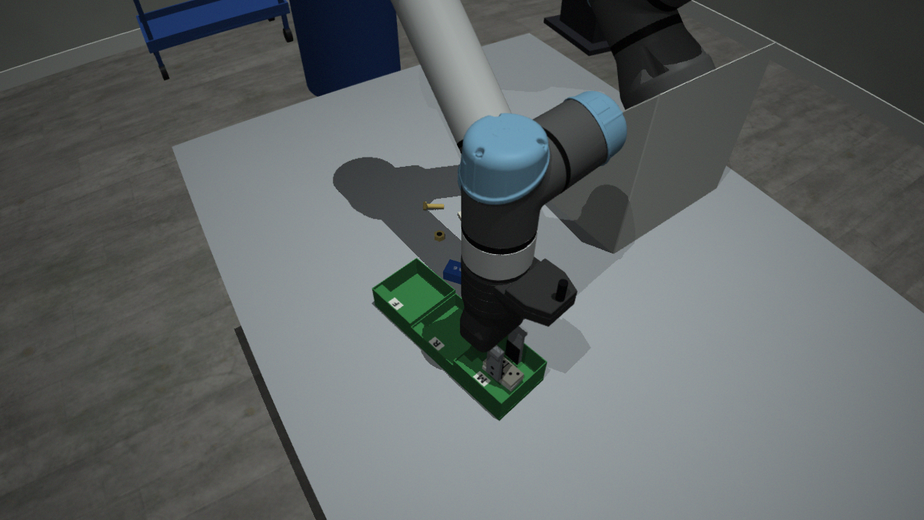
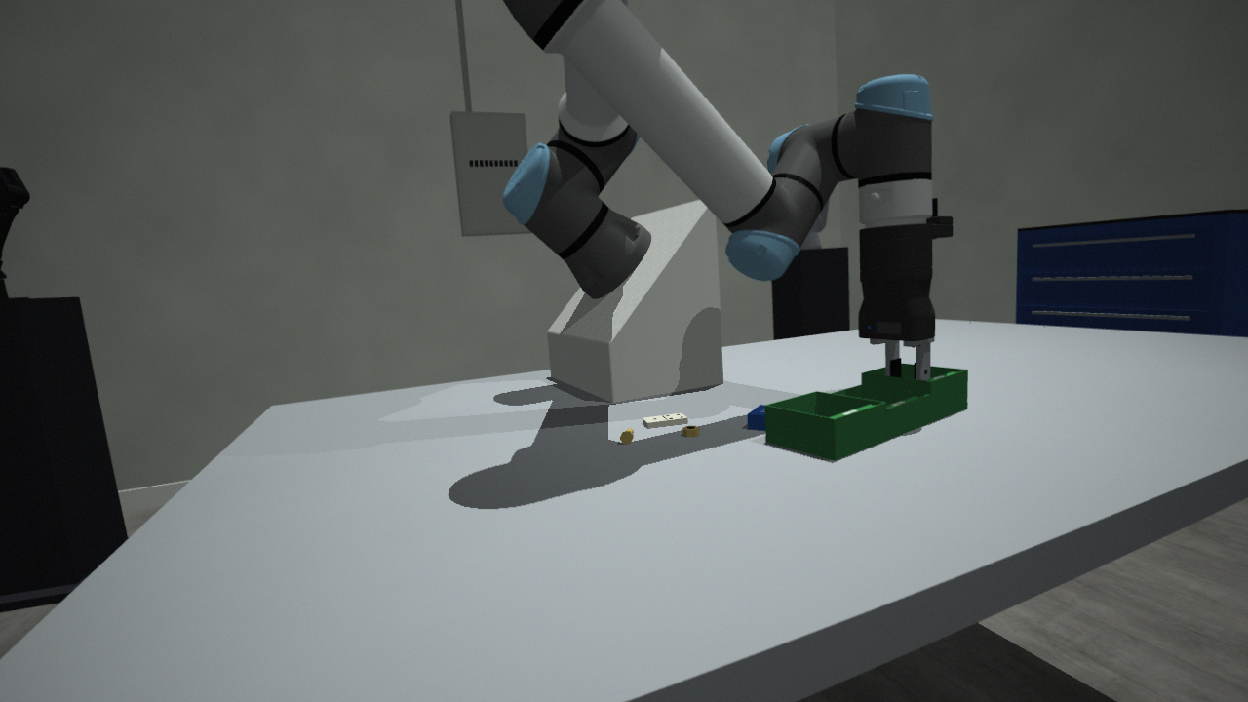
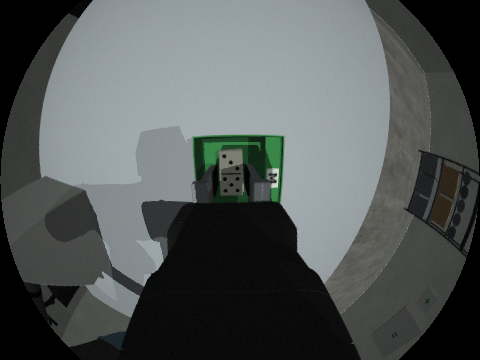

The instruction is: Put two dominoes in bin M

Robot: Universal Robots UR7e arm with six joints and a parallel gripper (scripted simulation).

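A pale domino with black pips lies in the bin marked M, low and right of centre in the top view. In the wrist view it sits mid-frame, three pips on its upper half and five on its lower. Whether another domino lies beneath it, I cannot tell.

The gripper points down into this bin, its fingers apart on either side of the domino — a narrow gap shows along each side in the wrist view.

Up and left in the top view, the bin marked R adjoins it, partly hidden by the arm, and the bin marked F comes next. Just beyond these bins is a blue block, partly hidden in both outside views.

Farther up the top view are a brass nut and a brass bolt. Near them, below centre in the exterior view, another domino lies flat on the table. A grey sloped housing stands behind — upper right in the top view.
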